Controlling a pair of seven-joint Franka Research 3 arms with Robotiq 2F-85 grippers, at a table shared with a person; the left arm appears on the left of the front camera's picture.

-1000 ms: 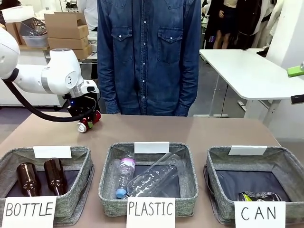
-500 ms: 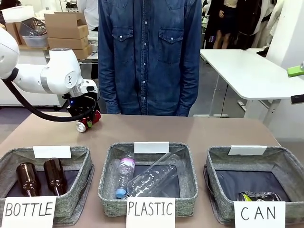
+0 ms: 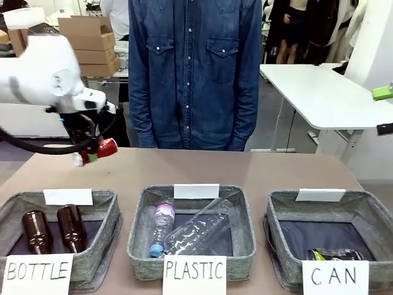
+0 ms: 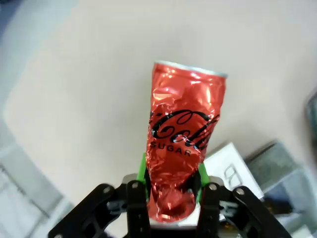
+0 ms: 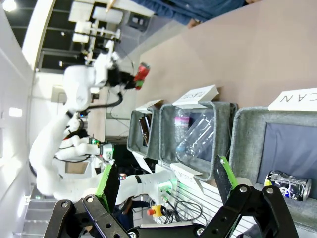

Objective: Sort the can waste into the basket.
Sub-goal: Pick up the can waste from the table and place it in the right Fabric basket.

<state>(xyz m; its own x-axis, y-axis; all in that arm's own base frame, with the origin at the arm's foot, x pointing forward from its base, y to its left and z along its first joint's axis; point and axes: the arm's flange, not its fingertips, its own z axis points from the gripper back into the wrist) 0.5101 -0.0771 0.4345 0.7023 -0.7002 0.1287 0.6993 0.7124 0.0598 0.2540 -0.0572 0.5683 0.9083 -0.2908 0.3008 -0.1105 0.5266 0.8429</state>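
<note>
1. The left gripper (image 3: 91, 153) is clenched on the red can (image 3: 105, 148). Compared with a moment ago it has risen off the counter (image 3: 202, 169) and swung toward its own side; arm and can are motion-blurred.
2. Left wrist view: the green pads (image 4: 141, 169) pinch the crumpled lower end of the can; its silver rim points away, with bare counter below.
3. Meaning, as I judge it: pick-up done, carry begun. The CAN basket (image 3: 277, 209) sits at the far right of the row, so the can has the whole counter width to cross.
4. The dark can (image 3: 334, 254) already lies in that basket's front corner.
5. The right gripper (image 5: 163, 186) hangs released, jaws spread, holding nothing, above the basket row.
6. In the way: the BOTTLE basket (image 3: 104, 206) with brown bottles (image 3: 37, 232) and the PLASTIC basket (image 3: 138, 212) with clear bottles (image 3: 199, 230) lie under the likely path. A person (image 3: 193, 74) stands at the far edge, hands behind.
</note>
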